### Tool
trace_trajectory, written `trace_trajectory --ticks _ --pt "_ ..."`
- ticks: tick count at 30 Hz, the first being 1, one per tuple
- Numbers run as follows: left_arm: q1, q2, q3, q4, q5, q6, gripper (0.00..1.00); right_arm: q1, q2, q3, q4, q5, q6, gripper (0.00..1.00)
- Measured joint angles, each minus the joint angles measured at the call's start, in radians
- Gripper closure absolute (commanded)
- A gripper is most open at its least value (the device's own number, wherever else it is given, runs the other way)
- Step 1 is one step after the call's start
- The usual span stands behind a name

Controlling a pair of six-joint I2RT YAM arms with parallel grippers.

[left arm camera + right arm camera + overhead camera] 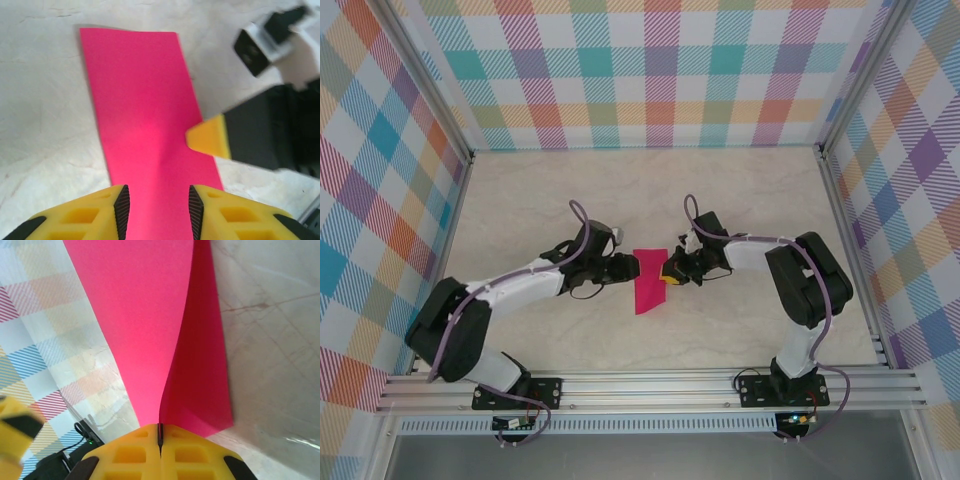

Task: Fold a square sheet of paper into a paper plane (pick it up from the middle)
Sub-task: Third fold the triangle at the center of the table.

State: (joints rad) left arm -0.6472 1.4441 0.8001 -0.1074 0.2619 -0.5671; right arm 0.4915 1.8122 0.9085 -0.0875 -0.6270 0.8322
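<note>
In the middle of the table, my right gripper was clenched on one edge of the folded pink paper, holding a flap up, while my left gripper stood with jaws parted at the opposite edge; I judged myself mid-fold, with laying the flap over and creasing it flat due next.

sheet of paper: plain magenta-pink, no print (darker on its shaded fold in the right wrist view)
left gripper: yellow fingers, black ribbed pads
right gripper: yellow, black at its lower corners
arms: white and black
cables: purple
table: cream, faint marbling
walls: pastel plaid at nine, twelve and three o'clock; teal, pink, orange, purple, yellow
frame: silver, at six o'clock
</note>
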Motion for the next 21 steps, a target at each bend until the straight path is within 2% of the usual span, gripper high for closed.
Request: trace_trajectory --ticks 6,11,17,21 --pt "-0.148 -0.118 -0.048 -0.013 -0.092 0.037 0.44 0.031 0.023 0.013 0.019 -0.003 0.03 0.95" --pt "-0.293 -0.122 -0.051 -0.029 -0.217 0.079 0.4 0.036 0.033 0.023 0.01 -0.003 0.032 0.94" --pt "-0.42 0.011 0.014 -0.083 -0.378 0.137 0.39 0.036 0.035 0.028 -0.003 -0.003 0.032 0.94" --pt "-0.462 0.102 0.077 -0.117 -0.468 0.169 0.41 0.036 0.039 0.031 -0.008 -0.003 0.031 0.94"
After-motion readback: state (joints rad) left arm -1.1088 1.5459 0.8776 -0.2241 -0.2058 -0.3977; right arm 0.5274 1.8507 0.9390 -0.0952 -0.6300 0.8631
